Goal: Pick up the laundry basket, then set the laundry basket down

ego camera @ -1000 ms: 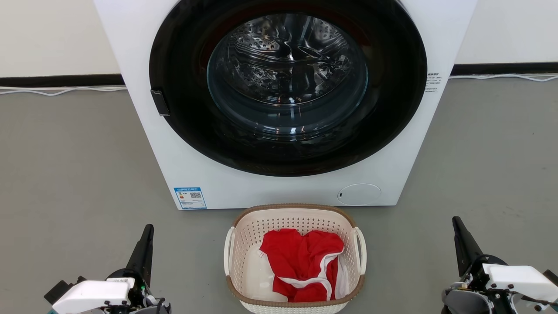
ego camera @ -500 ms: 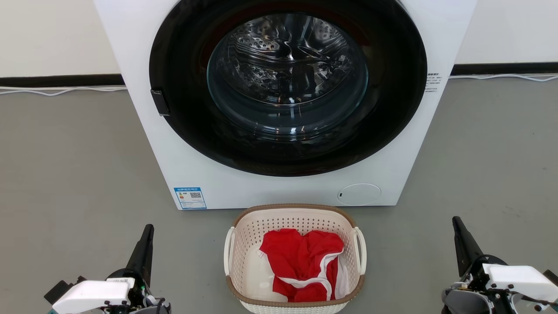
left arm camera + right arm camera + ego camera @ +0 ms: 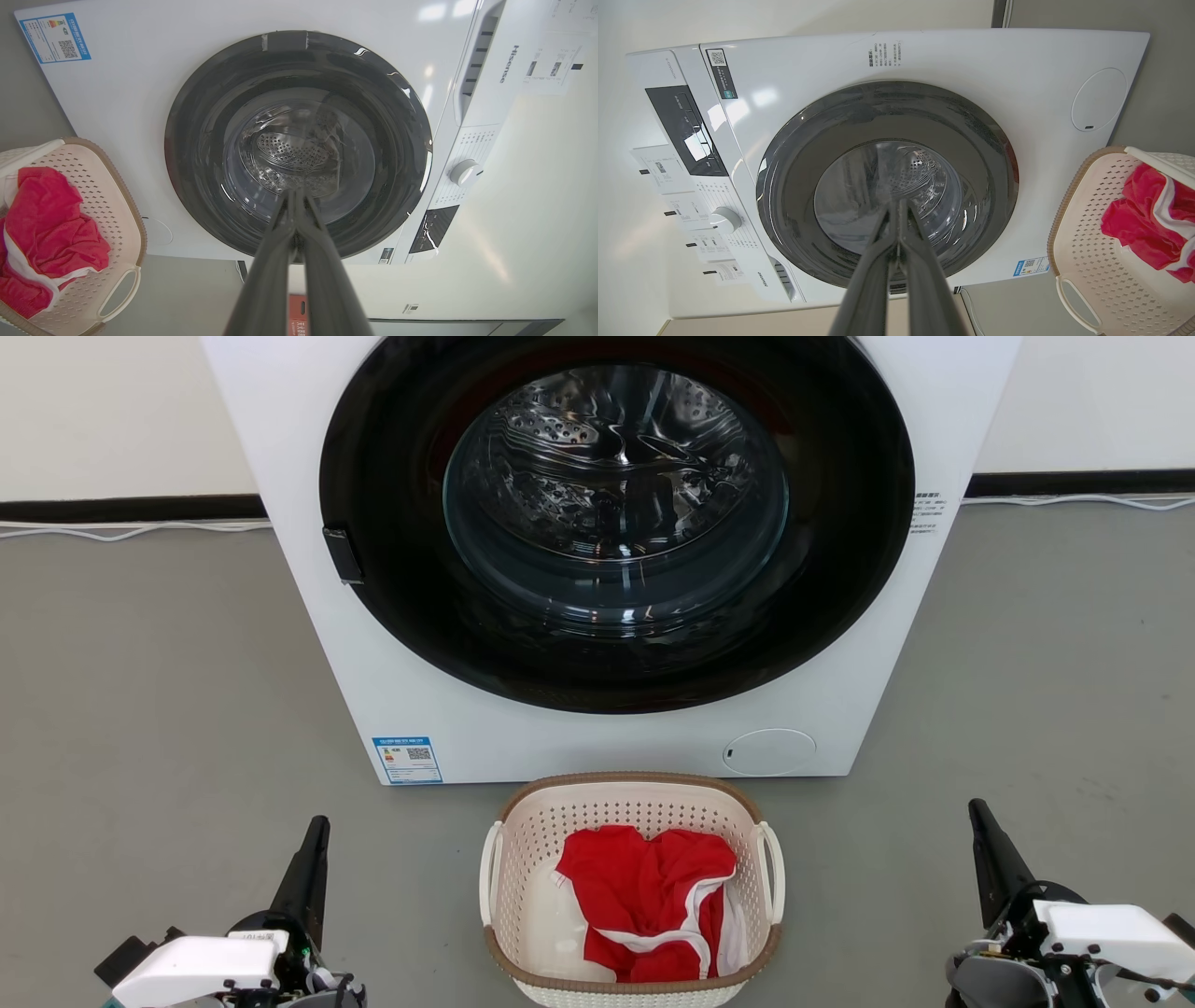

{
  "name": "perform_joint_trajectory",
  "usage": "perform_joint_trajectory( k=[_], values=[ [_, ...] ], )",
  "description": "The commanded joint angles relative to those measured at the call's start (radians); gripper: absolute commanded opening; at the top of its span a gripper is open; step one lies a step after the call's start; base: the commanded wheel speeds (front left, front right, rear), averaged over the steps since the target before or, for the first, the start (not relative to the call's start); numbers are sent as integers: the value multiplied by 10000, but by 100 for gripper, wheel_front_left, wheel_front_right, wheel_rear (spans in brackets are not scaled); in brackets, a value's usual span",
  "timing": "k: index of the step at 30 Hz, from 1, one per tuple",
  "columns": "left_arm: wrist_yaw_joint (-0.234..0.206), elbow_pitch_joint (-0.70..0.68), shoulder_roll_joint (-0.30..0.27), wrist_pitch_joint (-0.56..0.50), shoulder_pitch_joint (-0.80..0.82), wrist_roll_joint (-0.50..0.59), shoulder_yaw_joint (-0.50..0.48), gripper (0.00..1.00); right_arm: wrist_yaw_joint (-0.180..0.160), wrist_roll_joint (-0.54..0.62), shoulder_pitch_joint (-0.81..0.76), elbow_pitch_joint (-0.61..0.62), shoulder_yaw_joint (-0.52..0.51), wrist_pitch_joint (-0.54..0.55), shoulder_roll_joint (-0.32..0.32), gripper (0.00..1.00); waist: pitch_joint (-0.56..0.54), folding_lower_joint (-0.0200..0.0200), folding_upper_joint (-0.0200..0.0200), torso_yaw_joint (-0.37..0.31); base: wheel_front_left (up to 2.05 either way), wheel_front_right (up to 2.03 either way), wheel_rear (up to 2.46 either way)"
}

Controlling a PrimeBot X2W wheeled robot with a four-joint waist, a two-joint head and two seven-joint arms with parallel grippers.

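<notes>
Grey floor point(image 3: 140, 709) meets a white wall point(image 3: 112, 411) with a black baseboard point(image 3: 131, 509). The basket point(image 3: 532, 859) sits on the floor at the washer's point(image 3: 308, 616) 6 o'clock. Clenched and empty: left fingers point(image 3: 306, 882) at the basket's 9 o'clock, right fingers point(image 3: 994, 859) at 3.

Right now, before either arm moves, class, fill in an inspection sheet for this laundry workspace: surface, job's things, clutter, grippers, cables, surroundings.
surface: grey floor.
job's things: laundry basket stands upright on the floor, just in front of the washing machine, not gripped.
clutter: red garment with white trim lies inside the basket.
grippers: left gripper and right gripper both shut, holding nothing, one on each side of the basket and apart from it.
cables: white cable runs along the wall base.
surroundings: washing machine's round door closed; pale wall behind.
</notes>
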State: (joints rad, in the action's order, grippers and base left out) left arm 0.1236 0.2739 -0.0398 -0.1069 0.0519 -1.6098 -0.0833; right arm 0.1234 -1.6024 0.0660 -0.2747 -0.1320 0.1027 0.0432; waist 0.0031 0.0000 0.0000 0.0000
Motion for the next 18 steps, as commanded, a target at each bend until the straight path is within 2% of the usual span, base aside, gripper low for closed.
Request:
perform_joint_trajectory(
  k=[1,18],
  values=[
    [71,-291,-104,-60,560,8,-300,0,73,-67,419,299,187,101,70,0,0,0,0,0,0,0,0],
    [71,-291,-104,-60,560,8,-300,0,73,-67,419,299,187,101,70,0,0,0,0,0,0,0,0]
  ],
)
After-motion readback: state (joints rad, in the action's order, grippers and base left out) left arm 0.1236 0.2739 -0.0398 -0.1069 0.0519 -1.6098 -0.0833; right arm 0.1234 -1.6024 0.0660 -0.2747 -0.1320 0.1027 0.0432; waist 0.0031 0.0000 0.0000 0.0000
